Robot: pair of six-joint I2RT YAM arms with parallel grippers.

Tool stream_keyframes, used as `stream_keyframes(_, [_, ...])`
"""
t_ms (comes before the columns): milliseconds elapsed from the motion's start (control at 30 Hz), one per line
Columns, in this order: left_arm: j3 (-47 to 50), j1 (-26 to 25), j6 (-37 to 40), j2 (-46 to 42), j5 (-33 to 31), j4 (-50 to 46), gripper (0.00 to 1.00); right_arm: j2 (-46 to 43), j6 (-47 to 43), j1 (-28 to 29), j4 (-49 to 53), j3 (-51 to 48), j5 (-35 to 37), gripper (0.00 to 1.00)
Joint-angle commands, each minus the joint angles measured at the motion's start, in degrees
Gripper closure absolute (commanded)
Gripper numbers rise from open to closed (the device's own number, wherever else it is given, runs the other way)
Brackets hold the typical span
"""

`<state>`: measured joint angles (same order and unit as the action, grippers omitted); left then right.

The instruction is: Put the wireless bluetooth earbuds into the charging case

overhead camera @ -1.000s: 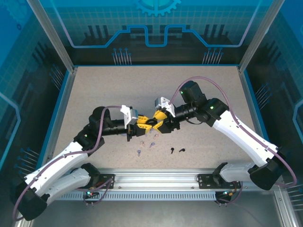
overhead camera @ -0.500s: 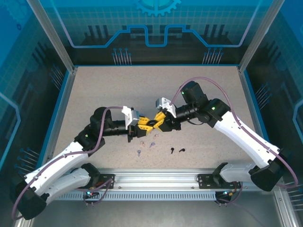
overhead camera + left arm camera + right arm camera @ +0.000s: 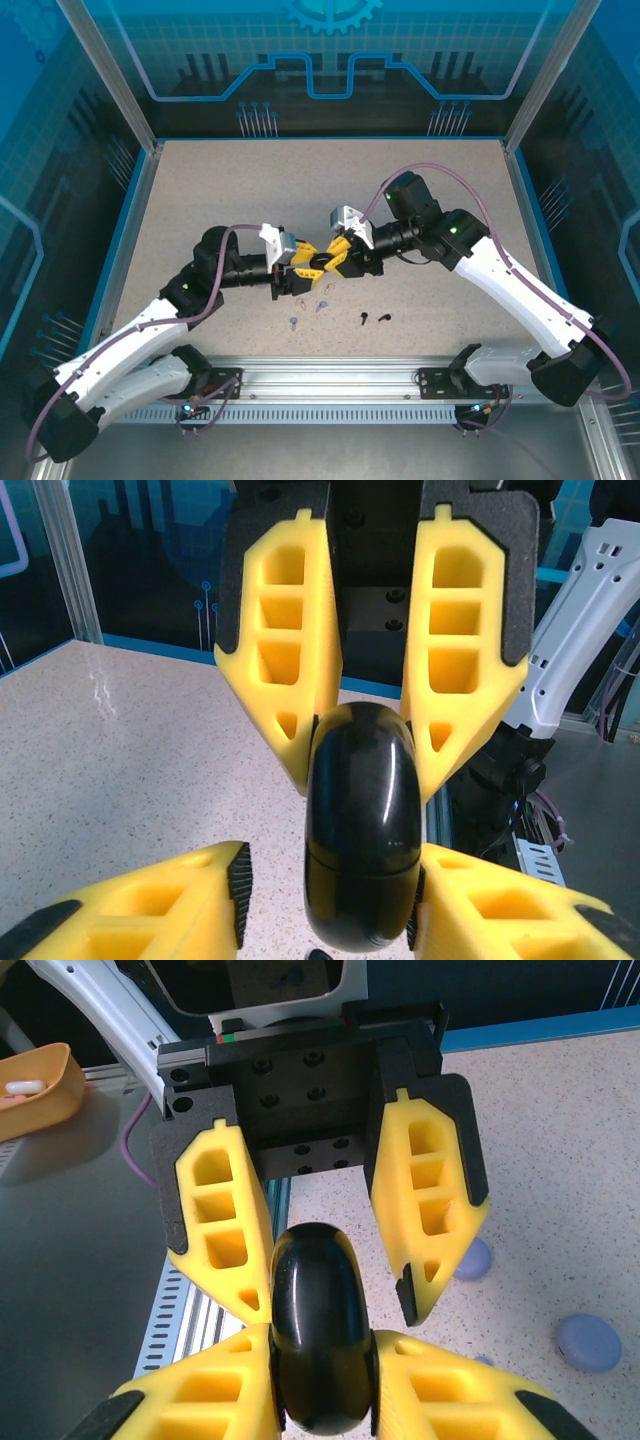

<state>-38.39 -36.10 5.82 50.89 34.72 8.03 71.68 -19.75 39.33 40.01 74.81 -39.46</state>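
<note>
A glossy black charging case (image 3: 317, 265) hangs in mid-air over the middle of the table, between both grippers. My right gripper (image 3: 330, 262) is shut on it, and in the right wrist view both pads of my right gripper (image 3: 322, 1370) press the case (image 3: 318, 1300). My left gripper (image 3: 303, 268) faces it from the left and is open. In the left wrist view my left gripper (image 3: 328, 895) has its left pad clear of the case (image 3: 360, 825) while its right pad still touches. Two lavender earbuds (image 3: 293, 322) (image 3: 322, 305) and two black earbuds (image 3: 365, 319) (image 3: 385, 318) lie on the table nearer the front.
The speckled table (image 3: 200, 200) has raised blue edges and a metal rail (image 3: 330, 375) along the front. Two pink earbuds (image 3: 587, 1342) (image 3: 472, 1258) lie on the table under the grippers. An orange tray (image 3: 30, 1090) sits beyond the rail.
My right gripper has closed on the black case. My left gripper, shut on it a second ago, has opened its jaws. Both arms stayed nearly in place.
</note>
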Motion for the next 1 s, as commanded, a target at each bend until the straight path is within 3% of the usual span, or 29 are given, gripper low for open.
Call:
stream_keyframes(0, [0.3, -0.7, -0.6, 0.7, -0.2, 1.6, 0.6, -0.8, 0.6, 0.1, -0.2, 1.0, -1.1, 0.75])
stream_keyframes(333, [-0.3, -1.4, -1.4, 2.0, -0.2, 2.5, 0.69, -0.1, 0.6, 0.2, 0.2, 1.2, -1.0, 0.75])
stream_keyframes(967, [0.0, -1.9, -2.6, 2.0, -0.8, 3.7, 0.7, 0.8, 0.0, 1.0, 1.2, 0.5, -0.2, 0.74])
